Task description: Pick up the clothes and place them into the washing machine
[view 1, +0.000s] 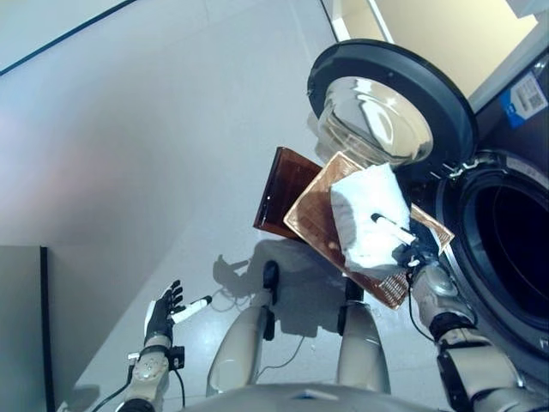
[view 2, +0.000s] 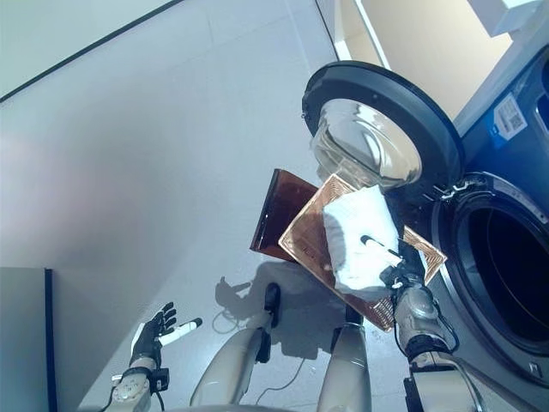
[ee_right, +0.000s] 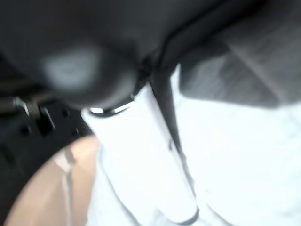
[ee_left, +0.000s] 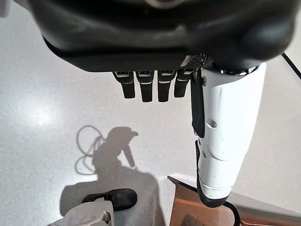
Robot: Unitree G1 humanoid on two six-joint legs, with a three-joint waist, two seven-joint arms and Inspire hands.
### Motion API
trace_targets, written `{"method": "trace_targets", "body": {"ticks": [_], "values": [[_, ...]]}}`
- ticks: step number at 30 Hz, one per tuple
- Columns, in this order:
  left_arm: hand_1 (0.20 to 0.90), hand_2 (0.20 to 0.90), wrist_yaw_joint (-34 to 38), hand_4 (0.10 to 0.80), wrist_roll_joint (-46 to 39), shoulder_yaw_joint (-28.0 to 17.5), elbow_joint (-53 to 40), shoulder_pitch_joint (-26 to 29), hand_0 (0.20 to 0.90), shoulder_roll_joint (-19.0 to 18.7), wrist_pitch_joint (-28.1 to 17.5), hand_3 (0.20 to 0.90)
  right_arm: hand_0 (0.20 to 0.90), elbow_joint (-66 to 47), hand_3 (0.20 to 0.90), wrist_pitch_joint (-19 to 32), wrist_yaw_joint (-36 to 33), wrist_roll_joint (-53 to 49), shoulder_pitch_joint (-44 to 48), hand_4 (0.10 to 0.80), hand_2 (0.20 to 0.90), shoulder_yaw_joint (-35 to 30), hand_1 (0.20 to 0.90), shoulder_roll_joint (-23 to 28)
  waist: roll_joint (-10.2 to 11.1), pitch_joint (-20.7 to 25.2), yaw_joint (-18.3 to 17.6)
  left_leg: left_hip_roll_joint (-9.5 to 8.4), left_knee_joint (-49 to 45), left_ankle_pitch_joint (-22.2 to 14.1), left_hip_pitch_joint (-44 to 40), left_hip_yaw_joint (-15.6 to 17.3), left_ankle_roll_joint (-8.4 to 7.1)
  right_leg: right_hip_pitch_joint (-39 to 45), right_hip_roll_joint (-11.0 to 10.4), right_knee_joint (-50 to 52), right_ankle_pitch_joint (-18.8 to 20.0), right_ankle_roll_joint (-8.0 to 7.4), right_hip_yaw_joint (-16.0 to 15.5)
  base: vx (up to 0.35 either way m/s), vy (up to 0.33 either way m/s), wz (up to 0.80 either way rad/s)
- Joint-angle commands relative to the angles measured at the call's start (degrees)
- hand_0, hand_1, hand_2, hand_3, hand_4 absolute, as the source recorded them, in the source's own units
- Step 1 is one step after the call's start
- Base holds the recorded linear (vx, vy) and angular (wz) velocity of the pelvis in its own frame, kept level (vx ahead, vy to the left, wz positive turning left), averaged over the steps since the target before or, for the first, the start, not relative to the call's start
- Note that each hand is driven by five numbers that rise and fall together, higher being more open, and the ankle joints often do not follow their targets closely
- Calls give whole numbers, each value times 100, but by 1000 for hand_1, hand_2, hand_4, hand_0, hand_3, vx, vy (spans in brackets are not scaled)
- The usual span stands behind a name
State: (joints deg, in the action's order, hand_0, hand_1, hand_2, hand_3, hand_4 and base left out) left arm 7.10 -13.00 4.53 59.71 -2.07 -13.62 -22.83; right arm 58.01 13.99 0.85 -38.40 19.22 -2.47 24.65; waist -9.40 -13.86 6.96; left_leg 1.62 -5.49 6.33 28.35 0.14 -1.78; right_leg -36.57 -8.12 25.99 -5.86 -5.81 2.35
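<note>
A white cloth is held up over the shallow wicker basket. The basket is tilted and rests on the dark brown box, next to the washing machine's open drum. My right hand grips the white cloth, with its white thumb laid over the cloth. In the right wrist view the thumb presses on the cloth. My left hand hangs low on the left, open and empty, its fingers straight.
The machine's round door with its glass bowl stands open behind the basket. A grey floor spreads to the left. A grey panel stands at the lower left.
</note>
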Motion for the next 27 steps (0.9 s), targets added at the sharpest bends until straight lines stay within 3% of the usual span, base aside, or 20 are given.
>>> {"method": "trace_targets", "body": {"ticks": [1, 14, 27], "values": [[900, 900, 122, 800, -203, -325, 321, -161, 900, -487, -282, 900, 200, -942, 200, 1235, 223, -1262, -20, 300, 200, -716, 200, -72, 275, 527, -91, -243, -161, -254, 186, 153, 41, 403, 66, -1436, 778, 211, 85, 23, 1, -5], [900, 900, 302, 800, -280, -180, 495, -202, 900, -326, -369, 900, 200, -790, 200, 1718, 18, -2348, -447, 300, 200, -1418, 200, -967, 327, 597, -223, -228, -158, -300, 119, 178, 46, 467, 78, -1473, 764, 207, 87, 5, -1, -1], [900, 900, 481, 800, -349, 31, 587, -183, 900, -228, -399, 900, 200, -66, 200, 1784, -25, -3422, -217, 300, 200, -1692, 200, -1348, 298, 617, -202, -237, -162, -316, 119, 214, 58, 499, 76, -1516, 772, 207, 99, 1, 0, 0]]}}
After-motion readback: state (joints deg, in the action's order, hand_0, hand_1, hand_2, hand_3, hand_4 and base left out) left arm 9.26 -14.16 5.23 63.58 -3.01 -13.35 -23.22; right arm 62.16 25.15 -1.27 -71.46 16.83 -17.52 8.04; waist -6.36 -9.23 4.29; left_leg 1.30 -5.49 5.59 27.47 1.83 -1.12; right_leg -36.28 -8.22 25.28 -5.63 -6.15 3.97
